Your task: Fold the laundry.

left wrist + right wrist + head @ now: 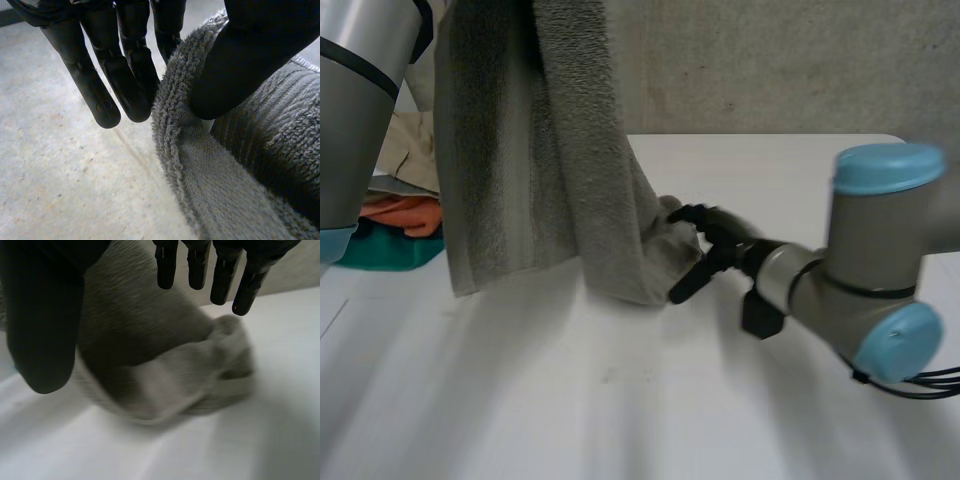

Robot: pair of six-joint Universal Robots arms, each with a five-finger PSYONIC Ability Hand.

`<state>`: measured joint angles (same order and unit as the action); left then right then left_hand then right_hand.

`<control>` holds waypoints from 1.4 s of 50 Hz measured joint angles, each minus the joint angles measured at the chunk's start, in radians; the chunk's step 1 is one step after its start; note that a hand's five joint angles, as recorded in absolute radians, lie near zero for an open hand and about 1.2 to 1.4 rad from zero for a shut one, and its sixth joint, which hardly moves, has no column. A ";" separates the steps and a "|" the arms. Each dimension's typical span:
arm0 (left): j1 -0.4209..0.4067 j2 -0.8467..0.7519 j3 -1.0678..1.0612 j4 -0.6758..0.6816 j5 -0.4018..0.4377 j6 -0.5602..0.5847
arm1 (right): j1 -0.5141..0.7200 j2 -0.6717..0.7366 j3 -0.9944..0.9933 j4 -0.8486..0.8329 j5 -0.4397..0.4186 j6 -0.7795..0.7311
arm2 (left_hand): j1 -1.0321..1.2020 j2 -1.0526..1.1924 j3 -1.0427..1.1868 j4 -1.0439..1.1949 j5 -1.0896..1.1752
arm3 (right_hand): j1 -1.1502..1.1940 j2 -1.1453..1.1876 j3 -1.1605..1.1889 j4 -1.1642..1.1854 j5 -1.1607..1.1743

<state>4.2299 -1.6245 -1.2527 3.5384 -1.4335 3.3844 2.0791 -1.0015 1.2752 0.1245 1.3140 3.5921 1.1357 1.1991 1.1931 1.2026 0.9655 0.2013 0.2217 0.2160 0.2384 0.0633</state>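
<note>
The white tabletop (620,400) lies bare in front of the grey terry towel (530,150), which hangs down with its lower end bunched just above the surface. At that lower end, on the towel's right side, the right hand (725,238) reaches in from the right arm (860,280). Its fingers (200,265) are straight and spread well apart from the thumb (45,315), and the towel's bottom corner sits in the gap between them without being pinched. Higher up the towel, the left hand (120,75) has a looped top edge pinched between its thumb (240,65) and its straight fingers. The left arm (355,110) stands to the towel's left. Behind the towel on that side lies a pile of clothes (400,215) in orange, teal and beige.
</note>
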 measured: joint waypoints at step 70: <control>0.071 -0.464 0.356 0.266 -0.113 0.082 | -0.119 -0.160 -0.271 -0.632 0.302 -1.265 | 0.000 0.001 0.002 0.000 0.000 | 0.792 0.957 0.970 0.949 0.934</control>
<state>4.3009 -2.0885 -0.8968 3.8049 -1.5463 3.4662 1.9598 -1.1610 1.0040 -0.5077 1.6156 2.3275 1.1357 1.2001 1.1951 1.2029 0.9655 0.9928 1.1790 1.1858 1.1874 0.9975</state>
